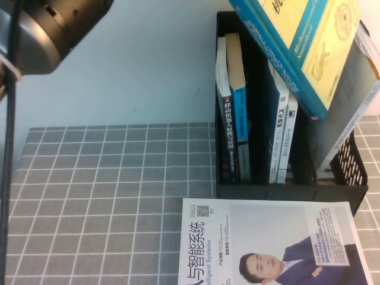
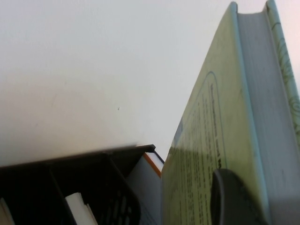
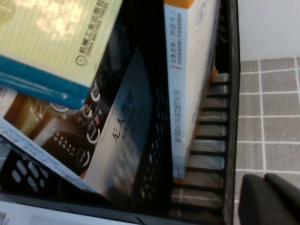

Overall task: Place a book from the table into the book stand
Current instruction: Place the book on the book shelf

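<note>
While we hold it aloft: the book [image 1: 309,44] hangs tilted above the book stand [image 1: 350,178].
Left gripper [image 2: 234,199]: pad clamped on its cover.
Right gripper [image 3: 272,199]: fingers together, beside the stand.
Risk: we snag the leaning books.

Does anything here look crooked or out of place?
Yes. The yellow-green book hangs tilted over the book stand, not yet in a slot. The left hand holds it; the right hand is beside the stand. A white book lies flat on the table.
</note>
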`<state>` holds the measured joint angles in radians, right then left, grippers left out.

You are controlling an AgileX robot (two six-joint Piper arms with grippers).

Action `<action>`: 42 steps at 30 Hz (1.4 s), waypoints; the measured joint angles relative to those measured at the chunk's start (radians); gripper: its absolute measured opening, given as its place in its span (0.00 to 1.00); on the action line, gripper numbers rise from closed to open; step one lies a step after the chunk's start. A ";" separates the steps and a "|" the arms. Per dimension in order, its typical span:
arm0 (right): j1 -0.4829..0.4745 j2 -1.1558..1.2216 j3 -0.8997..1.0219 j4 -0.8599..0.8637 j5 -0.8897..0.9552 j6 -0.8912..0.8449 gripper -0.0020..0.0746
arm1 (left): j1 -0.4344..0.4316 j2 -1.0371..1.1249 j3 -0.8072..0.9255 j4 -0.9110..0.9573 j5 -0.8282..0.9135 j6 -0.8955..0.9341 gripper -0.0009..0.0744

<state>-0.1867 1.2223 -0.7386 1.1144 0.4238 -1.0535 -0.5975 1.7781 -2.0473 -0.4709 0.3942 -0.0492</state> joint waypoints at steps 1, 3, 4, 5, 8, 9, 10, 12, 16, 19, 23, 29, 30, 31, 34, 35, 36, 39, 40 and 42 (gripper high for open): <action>0.000 0.000 0.000 0.000 0.008 -0.002 0.02 | -0.003 0.009 0.000 0.012 -0.005 -0.005 0.27; 0.000 0.000 0.000 0.000 0.025 -0.004 0.02 | -0.007 0.023 0.000 0.046 -0.019 -0.034 0.27; 0.000 0.000 0.000 0.000 0.032 -0.004 0.02 | -0.007 0.031 0.000 0.061 -0.021 -0.051 0.27; 0.000 0.000 0.000 0.000 0.039 -0.005 0.02 | -0.007 0.038 0.000 0.070 -0.028 -0.069 0.27; 0.000 0.000 0.000 0.010 0.051 -0.008 0.02 | -0.007 0.063 0.000 0.088 -0.036 -0.102 0.27; 0.000 0.000 0.000 0.012 0.055 -0.008 0.02 | -0.007 0.071 0.000 0.088 -0.036 -0.109 0.27; 0.000 0.000 0.000 0.015 0.061 -0.008 0.02 | -0.007 0.076 0.000 0.090 -0.036 -0.114 0.27; 0.000 0.000 0.001 0.022 0.065 -0.008 0.02 | -0.007 0.083 0.000 0.090 -0.036 -0.127 0.27; 0.000 0.000 0.002 0.028 0.073 -0.008 0.02 | -0.007 0.089 0.000 0.090 -0.039 -0.156 0.27; 0.000 0.000 0.002 0.027 0.087 -0.008 0.02 | -0.007 0.095 0.000 0.093 -0.043 -0.181 0.27; 0.000 0.000 0.002 0.028 0.104 -0.010 0.02 | -0.022 0.122 0.000 0.102 -0.060 -0.203 0.27; 0.000 0.000 0.002 0.029 0.142 -0.016 0.02 | -0.057 0.162 -0.004 0.127 -0.084 -0.205 0.28; 0.000 0.000 0.002 0.029 0.150 -0.019 0.02 | -0.061 0.169 -0.004 0.128 -0.090 -0.205 0.28; 0.000 0.000 0.002 0.029 0.157 -0.024 0.02 | -0.064 0.174 -0.006 0.129 -0.091 -0.205 0.28; 0.000 0.000 0.002 0.029 0.181 -0.034 0.02 | -0.073 0.188 -0.006 0.133 -0.101 -0.205 0.28; 0.000 0.000 0.002 0.029 0.185 -0.037 0.02 | -0.078 0.193 -0.008 0.133 -0.106 -0.205 0.29; 0.000 0.000 0.002 0.029 0.187 -0.039 0.02 | -0.085 0.199 -0.008 0.133 -0.112 -0.205 0.29; 0.000 0.000 0.002 0.029 0.191 -0.057 0.02 | -0.102 0.227 -0.009 0.101 -0.134 -0.202 0.33; 0.000 0.000 0.002 0.029 0.193 -0.064 0.02 | -0.108 0.235 -0.009 0.089 -0.140 -0.204 0.34; 0.000 0.000 0.002 0.029 0.200 -0.076 0.02 | -0.117 0.253 -0.009 0.065 -0.148 -0.204 0.35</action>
<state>-0.1867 1.2223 -0.7364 1.1439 0.6239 -1.1300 -0.7146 2.0308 -2.0563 -0.4058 0.2461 -0.2528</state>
